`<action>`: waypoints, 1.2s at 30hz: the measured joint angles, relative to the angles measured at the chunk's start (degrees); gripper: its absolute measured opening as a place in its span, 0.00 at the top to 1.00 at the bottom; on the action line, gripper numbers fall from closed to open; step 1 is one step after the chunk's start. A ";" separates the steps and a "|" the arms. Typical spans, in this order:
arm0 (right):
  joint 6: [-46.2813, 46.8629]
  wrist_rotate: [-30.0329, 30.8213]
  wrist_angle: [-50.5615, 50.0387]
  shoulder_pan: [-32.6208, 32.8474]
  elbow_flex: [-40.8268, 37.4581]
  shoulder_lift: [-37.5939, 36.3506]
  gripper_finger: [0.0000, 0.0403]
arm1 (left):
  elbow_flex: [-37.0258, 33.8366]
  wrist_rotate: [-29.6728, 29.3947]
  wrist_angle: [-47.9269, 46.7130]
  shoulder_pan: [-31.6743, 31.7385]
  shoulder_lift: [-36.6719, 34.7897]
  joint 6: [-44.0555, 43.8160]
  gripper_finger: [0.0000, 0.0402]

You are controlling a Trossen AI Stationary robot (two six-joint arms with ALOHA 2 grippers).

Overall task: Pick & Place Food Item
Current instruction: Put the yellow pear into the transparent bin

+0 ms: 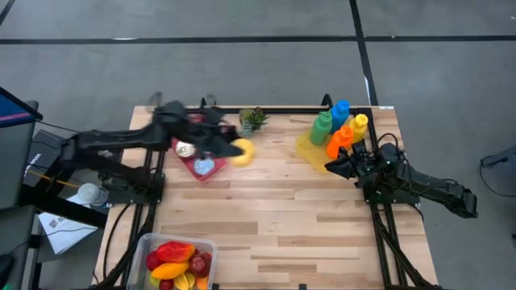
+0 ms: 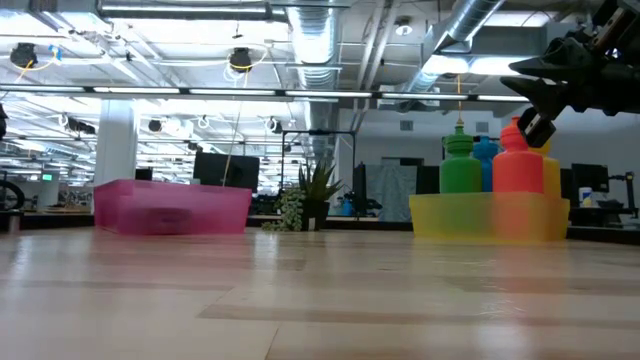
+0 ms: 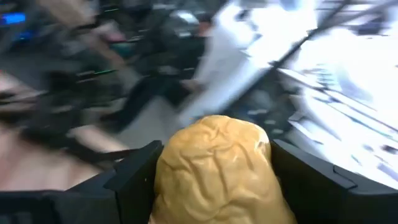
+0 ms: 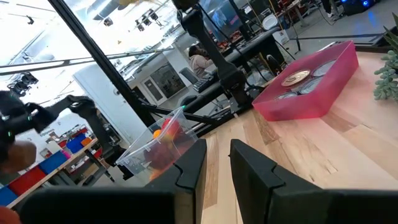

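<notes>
Left gripper (image 1: 234, 147): above the far left part of the table (image 1: 306, 225), just beside the pink tray (image 1: 201, 167) on its right side; its two dark fingers (image 3: 134, 180) are clamped on a yellow, wrinkled food item (image 1: 243, 152).
Food item, high view: a yellow lump at the tip of the left arm, over bare wood between the pink tray and the small potted plant (image 1: 251, 120).
Food item, left wrist view: fills the middle of the picture, pinched on both sides by the fingers; the surface is lumpy and creased. Its exact kind cannot be told.
Food item, low view: not in the picture; only the pink tray's side wall and the plant show there.
Right gripper (image 1: 337, 164): at the far right of the table, just beside the yellow holder (image 1: 306, 151) of coloured bottles (image 1: 322, 129); its fingers (image 4: 255, 171) stand narrowly apart with nothing between them.
Right wrist view: the pink tray's inside with round items lying in it, and a person seated in the room beyond.
Clear bin (image 1: 153, 246): at the near left edge of the table, holding red, orange and yellow food pieces; well apart from both grippers.
Low view: the green, blue, orange and yellow bottles stand upright in the yellow holder, with the right gripper raised above them.
</notes>
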 joint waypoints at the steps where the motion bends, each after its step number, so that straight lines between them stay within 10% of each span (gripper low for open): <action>1: 0.00 0.00 -0.01 0.00 -0.02 -0.01 0.84 | 0.00 0.92 0.10 -0.45 -2.27 -0.45 0.31; 18: 0.00 0.00 -0.02 0.00 0.00 0.00 0.84 | 0.04 -1.46 -10.68 -17.81 -24.58 -9.50 0.31; 28: 0.00 0.00 -0.02 0.00 -0.02 0.00 0.84 | 0.02 -15.97 -29.89 -47.21 -19.03 -19.17 0.31; 36: 0.00 0.00 -0.02 0.00 0.00 0.00 0.84 | -0.02 -20.38 -36.78 -58.76 -8.91 -21.70 0.31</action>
